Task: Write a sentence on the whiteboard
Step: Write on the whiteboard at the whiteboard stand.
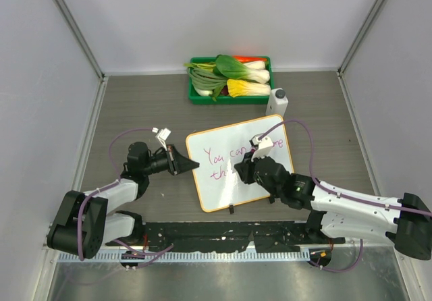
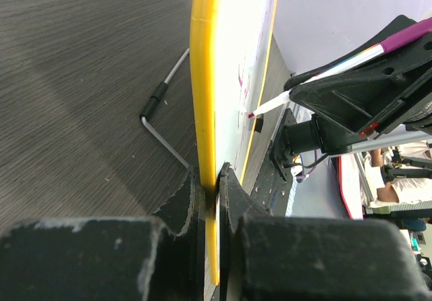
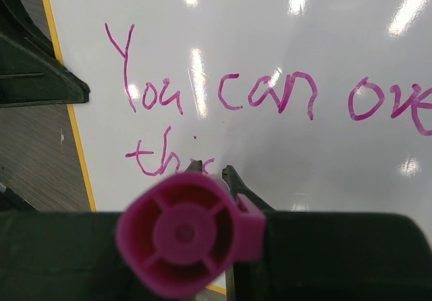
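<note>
The orange-rimmed white rectangular whiteboard point(image 1: 233, 192) sits near the tabletop's near edge and bears the pink handwritten sentence point(image 1: 227, 156). The left gripper point(image 1: 192, 164) clamps its left rim. The right gripper point(image 1: 244, 171) grips a pink-ended white marker point(image 3: 182, 233), tip at the board.

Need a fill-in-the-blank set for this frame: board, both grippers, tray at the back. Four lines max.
1. The left gripper is shut on the ____ edge of the flat white orange-rimmed whiteboard.
2. The right gripper holds a slim white marker whose end cap is ____.
3. The pink handwritten sentence starts with the word ____.
4. The green rectangular plastic tray holds ____.
Missing: left, pink, You, vegetables.
</note>
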Motion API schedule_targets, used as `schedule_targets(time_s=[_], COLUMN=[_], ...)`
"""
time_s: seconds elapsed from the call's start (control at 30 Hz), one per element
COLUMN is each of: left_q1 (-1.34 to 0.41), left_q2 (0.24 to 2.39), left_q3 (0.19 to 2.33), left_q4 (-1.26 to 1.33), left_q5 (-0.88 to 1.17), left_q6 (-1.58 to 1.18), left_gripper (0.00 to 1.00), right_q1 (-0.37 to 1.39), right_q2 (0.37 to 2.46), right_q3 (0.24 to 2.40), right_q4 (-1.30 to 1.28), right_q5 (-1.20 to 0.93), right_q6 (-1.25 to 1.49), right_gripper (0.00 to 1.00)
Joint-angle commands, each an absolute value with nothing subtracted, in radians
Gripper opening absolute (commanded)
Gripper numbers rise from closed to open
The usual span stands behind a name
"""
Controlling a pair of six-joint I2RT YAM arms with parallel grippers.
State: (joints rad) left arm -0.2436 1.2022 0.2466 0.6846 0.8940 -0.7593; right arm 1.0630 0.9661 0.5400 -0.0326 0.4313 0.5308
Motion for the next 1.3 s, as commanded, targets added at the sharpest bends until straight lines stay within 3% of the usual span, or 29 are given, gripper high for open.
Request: schedule_targets(time_s=[0.0,0.47,0.73,1.27], left_q1=[-0.247,-0.247,-0.248,-0.247], left_q2=[1.220,1.221,1.223,1.221], left_q3=[0.258,0.258,0.258,0.259], left_q4=[0.660,0.663,0.664,0.666], left_q5=[0.848,0.848,0.850,0.850], left_q6=[-0.687,-0.689,-0.689,-0.690], left_gripper=[0.00,0.00,0.00,0.00], right_q1=[1.057,1.060,1.060,1.058], right_q2=[0.968,0.983,0.844,0.819], right_q3=[0.520,0.518,0.502,0.494], right_q4=[-0.066,0.023,0.026,-0.054], right_q5=[0.426,0.405,0.370,0.482], right_q6=[0.535,0.581,0.586,0.561], right_gripper=[0.01,0.01,0.01,0.01])
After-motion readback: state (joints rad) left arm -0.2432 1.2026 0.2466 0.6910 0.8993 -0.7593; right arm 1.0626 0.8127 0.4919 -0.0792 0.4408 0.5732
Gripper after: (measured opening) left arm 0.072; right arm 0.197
